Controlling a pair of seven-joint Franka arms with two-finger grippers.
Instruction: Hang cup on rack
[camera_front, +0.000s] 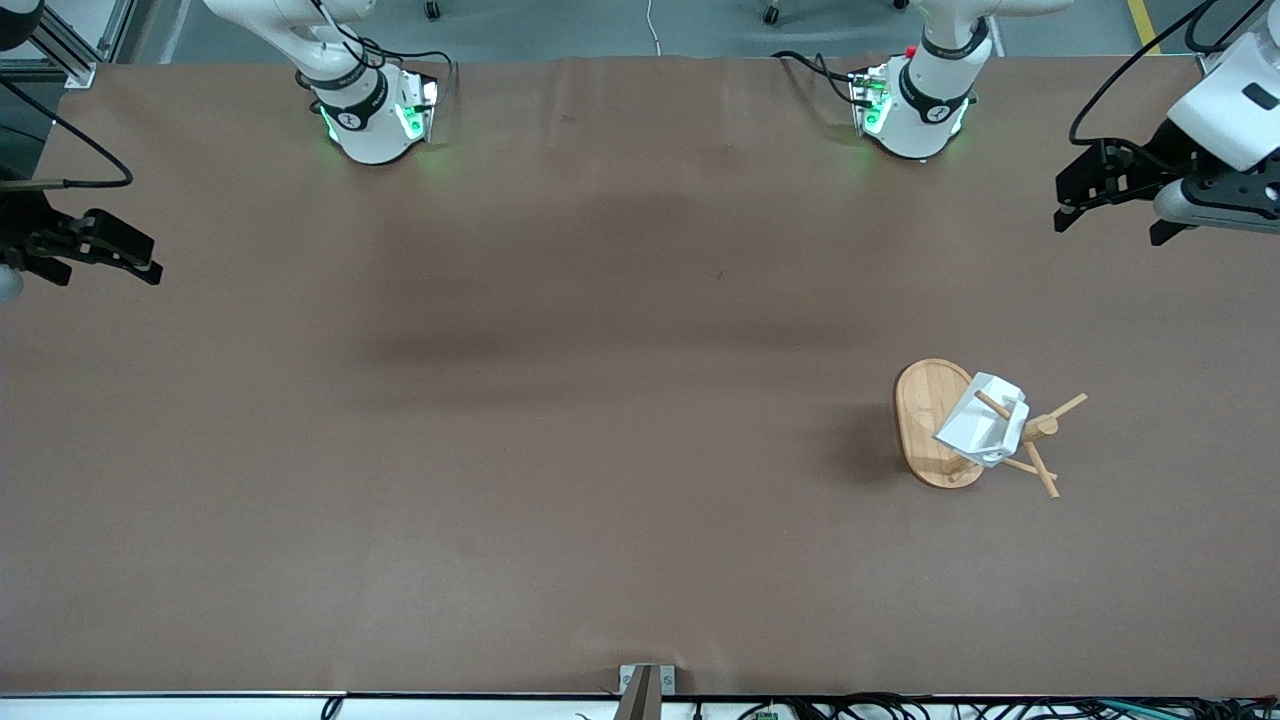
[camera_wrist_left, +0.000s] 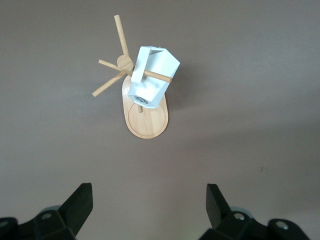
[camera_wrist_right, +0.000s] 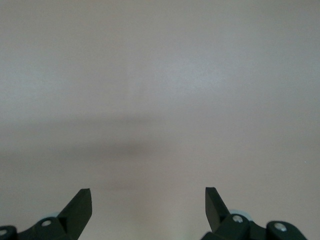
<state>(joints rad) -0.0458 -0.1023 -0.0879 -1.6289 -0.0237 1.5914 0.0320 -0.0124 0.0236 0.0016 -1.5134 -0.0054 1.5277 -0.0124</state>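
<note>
The white faceted cup (camera_front: 983, 422) hangs on a peg of the bamboo rack (camera_front: 925, 412), which stands toward the left arm's end of the table. The peg passes through the cup's handle. In the left wrist view the cup (camera_wrist_left: 152, 75) sits over the rack's oval base (camera_wrist_left: 147, 124), with the bare pegs beside it. My left gripper (camera_front: 1110, 228) is open and empty, up in the air over the table's end, apart from the rack; its own view shows it too (camera_wrist_left: 150, 200). My right gripper (camera_front: 105, 275) is open and empty over the right arm's end of the table (camera_wrist_right: 148, 200).
The brown table (camera_front: 560, 400) carries only the rack. The two arm bases (camera_front: 370, 120) (camera_front: 915, 110) stand along the edge farthest from the front camera. A small metal bracket (camera_front: 645, 685) sits at the nearest edge.
</note>
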